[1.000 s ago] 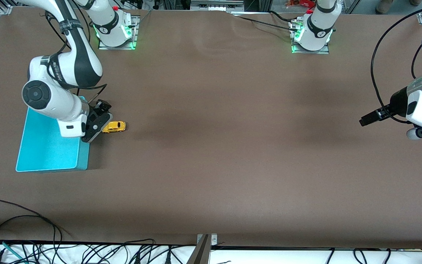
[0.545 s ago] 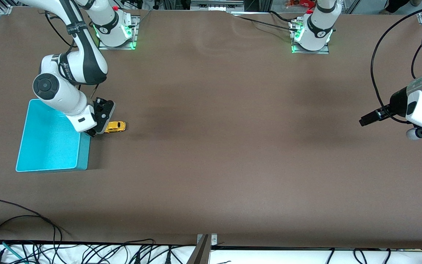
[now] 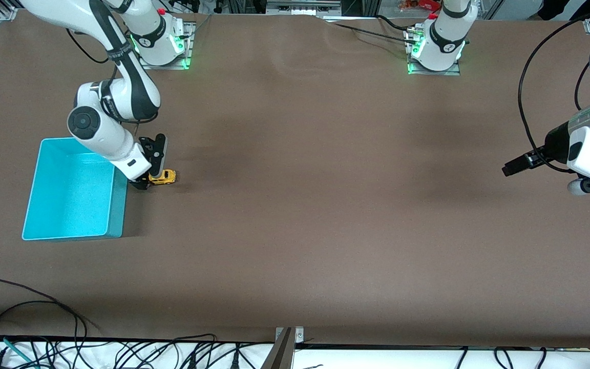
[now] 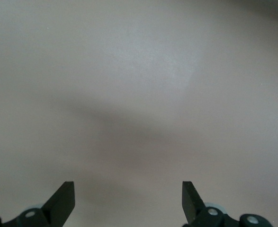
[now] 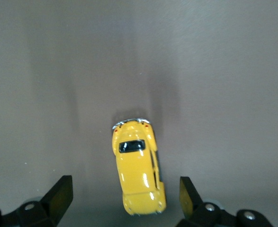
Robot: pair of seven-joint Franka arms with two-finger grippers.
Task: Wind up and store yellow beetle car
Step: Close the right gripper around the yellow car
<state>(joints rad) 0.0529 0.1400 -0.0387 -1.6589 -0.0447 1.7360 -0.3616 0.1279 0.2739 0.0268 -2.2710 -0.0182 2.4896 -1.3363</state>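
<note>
Both grippers gape: right gripper over the tiny yellow beetle car beside the turquoise plastic bin, risking a nudge; left gripper waits.

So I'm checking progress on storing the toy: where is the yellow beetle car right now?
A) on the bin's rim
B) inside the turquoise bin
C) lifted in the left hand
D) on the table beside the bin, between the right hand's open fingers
D: the yellow beetle car sits on the table beside the turquoise bin, with the right hand open around it.
</note>
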